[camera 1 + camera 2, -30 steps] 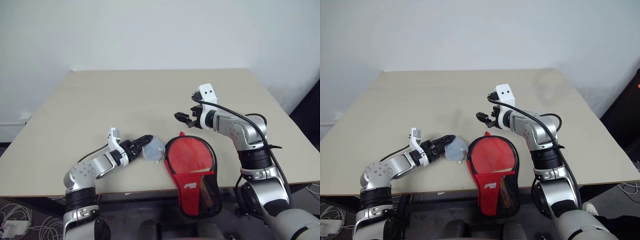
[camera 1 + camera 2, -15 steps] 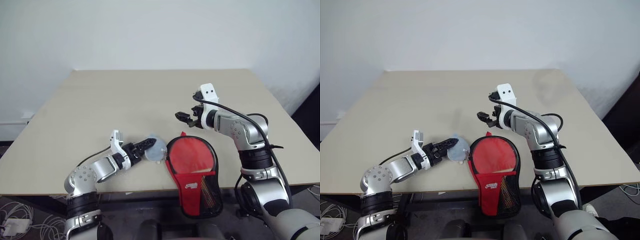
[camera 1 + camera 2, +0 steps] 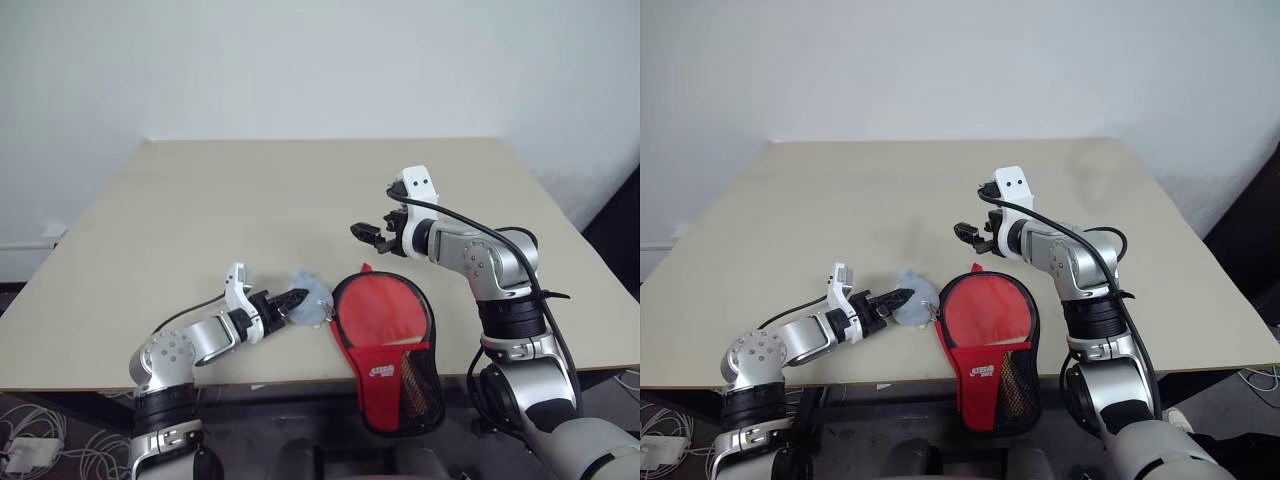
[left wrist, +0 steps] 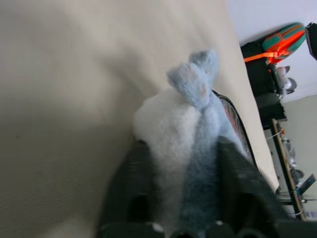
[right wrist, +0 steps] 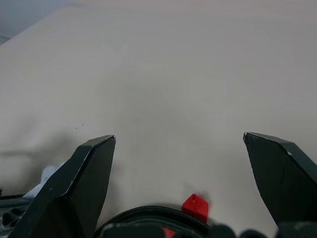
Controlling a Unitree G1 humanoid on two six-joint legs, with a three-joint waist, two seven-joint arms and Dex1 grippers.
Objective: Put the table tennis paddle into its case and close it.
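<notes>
Meanwhile, case lies just below the spread right end effector.

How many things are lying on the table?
3 show: the case at the near edge, the paddle lying in the open case, and a small plush toy just left of it, pinched by the left gripper. The case may hide more.

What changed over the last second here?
The left gripper closed on the pale blue-grey plush toy, which now stands bunched up between its fingers instead of lying flat. The right gripper kept hovering open above the case, which did not move.
</notes>
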